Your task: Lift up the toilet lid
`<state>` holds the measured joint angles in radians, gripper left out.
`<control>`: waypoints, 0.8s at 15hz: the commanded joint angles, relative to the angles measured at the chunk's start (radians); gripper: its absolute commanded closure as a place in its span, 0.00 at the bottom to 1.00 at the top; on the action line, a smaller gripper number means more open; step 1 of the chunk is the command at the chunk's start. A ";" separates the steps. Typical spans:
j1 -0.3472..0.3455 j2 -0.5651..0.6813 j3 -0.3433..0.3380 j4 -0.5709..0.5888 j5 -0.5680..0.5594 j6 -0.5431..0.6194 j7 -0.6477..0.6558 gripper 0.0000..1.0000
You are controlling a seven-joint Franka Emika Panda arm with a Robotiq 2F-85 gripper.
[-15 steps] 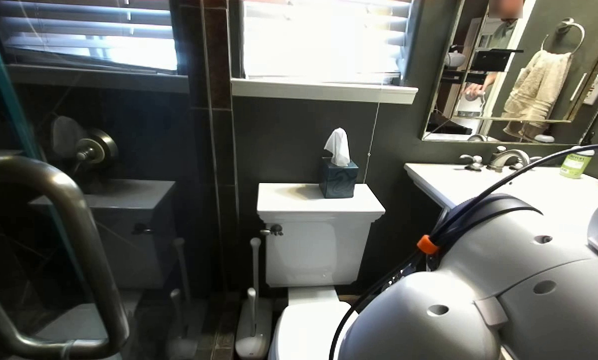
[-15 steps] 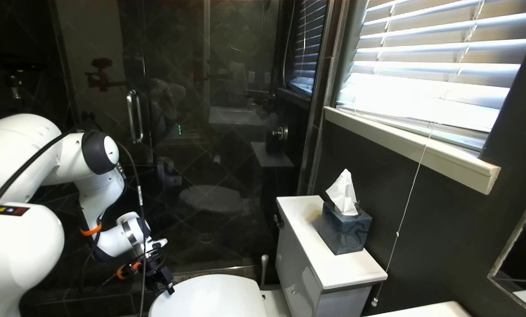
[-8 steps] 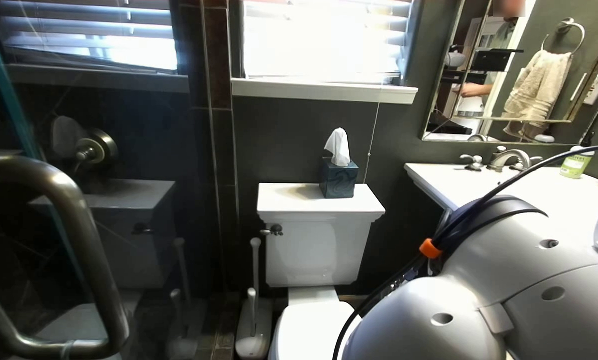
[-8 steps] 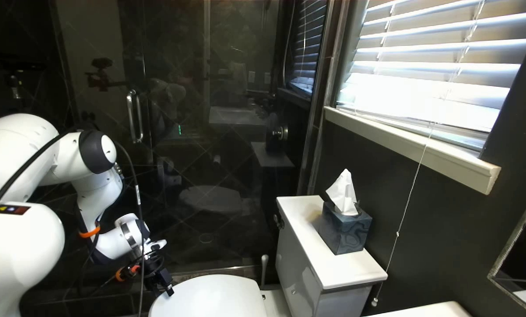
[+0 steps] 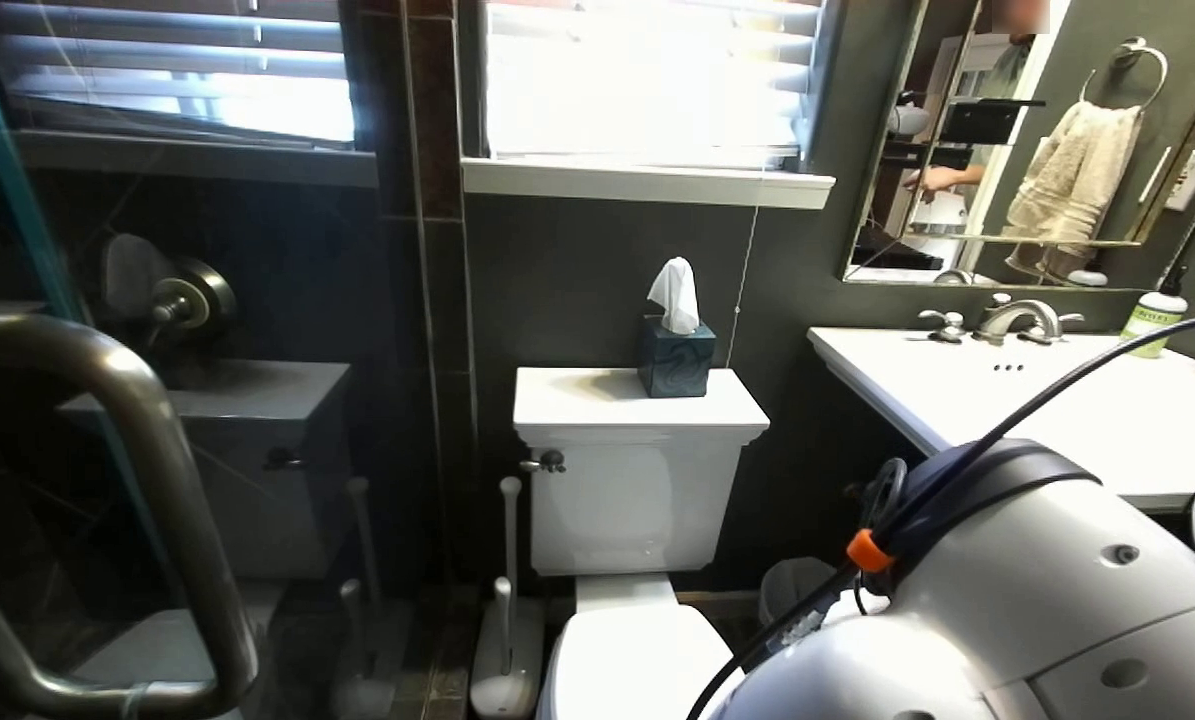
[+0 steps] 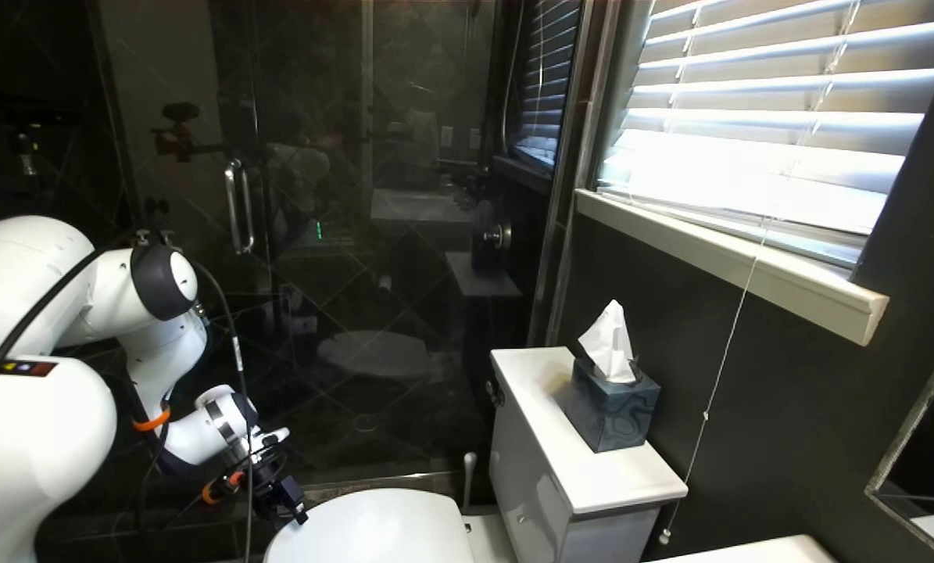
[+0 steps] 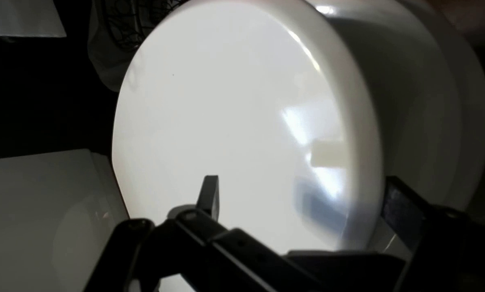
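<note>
While the pincer (image 7: 302,182) stands spread, the toilet lid (image 7: 236,117) shows its rim between the fingers (image 7: 402,215). Contact is unclear.

White arm (image 6: 112,297), orange band (image 6: 152,424), black tool (image 7: 305,198), label (image 6: 29,367) perhaps reddish.

Nothing legible. Bottle (image 5: 1160,301) on the counter (image 5: 1107,420): green label (image 5: 1145,318), lettering too blurred to read. Robot arm (image 6: 162,360): dark-and-red sticker (image 6: 30,368) with small yellow and blue marks, unreadable. Pale tag (image 6: 237,353) on the cable (image 6: 243,391), too small. Green lit marks (image 6: 319,230) in the dark glass (image 6: 404,430), can't make out.
</note>
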<state>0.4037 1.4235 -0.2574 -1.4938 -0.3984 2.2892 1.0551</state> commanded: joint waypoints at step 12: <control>0.122 -0.026 -0.074 -0.134 -0.080 -0.127 0.031 0.00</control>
<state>0.4916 1.4628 -0.2942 -1.4630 -0.4415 2.2096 1.0633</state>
